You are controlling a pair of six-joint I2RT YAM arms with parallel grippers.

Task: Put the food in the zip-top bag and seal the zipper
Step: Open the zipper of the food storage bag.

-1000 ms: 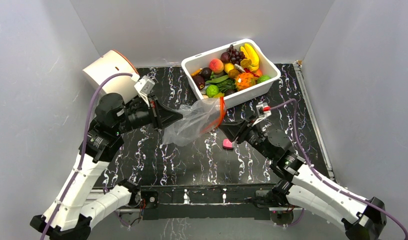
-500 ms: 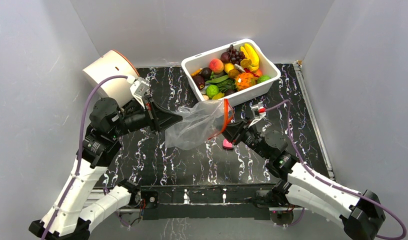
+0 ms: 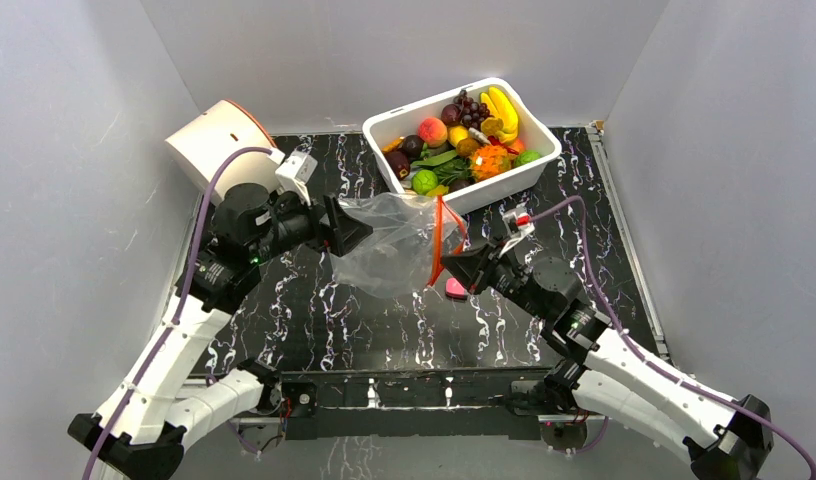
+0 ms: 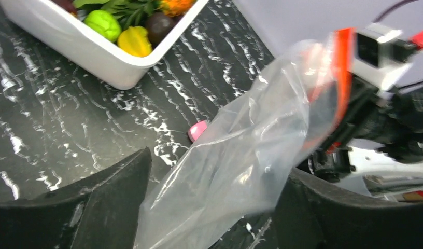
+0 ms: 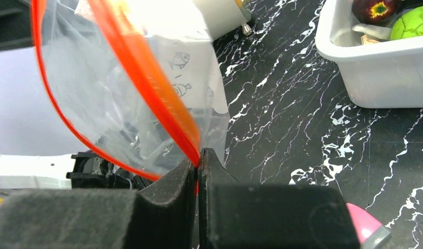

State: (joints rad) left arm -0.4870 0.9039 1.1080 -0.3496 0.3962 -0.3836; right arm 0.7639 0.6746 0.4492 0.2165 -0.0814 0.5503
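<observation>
Dark marbled table (image 3: 314,300). White bin (image 3: 504,183) sits at its back, right of centre. White drum (image 3: 219,140) lies tilted well left of the bin, by the left wall.

Zip-top bag (image 3: 389,250) hangs in the air just in front of the bin's near-left corner, strung between the two arms. It is clear and crumpled, and its mouth faces right. Nothing visible inside it. Zipper (image 5: 147,78) is a red-orange strip curving down the bag's right edge, on the side nearer the bin.

Left gripper (image 4: 217,162) is in front-left of the bin. Its jaws stand wide apart. The bag's tail passes loosely between them and is not pinched.

Right gripper (image 5: 199,155) is in front of the bin's front wall. Its jaws are closed tight, with the zipper clamped at the lower end of the mouth.

The food (image 3: 464,135) is all in the bin, none in the bag:
- banana bunch (image 3: 501,108) at the far side
- orange pineapple (image 3: 491,160) near the front wall
- dark purple fruit (image 3: 412,146) toward the left end

Small pink block (image 3: 454,288) lies on the table in front of the bin, just beside the right gripper and below the bag's mouth.
</observation>
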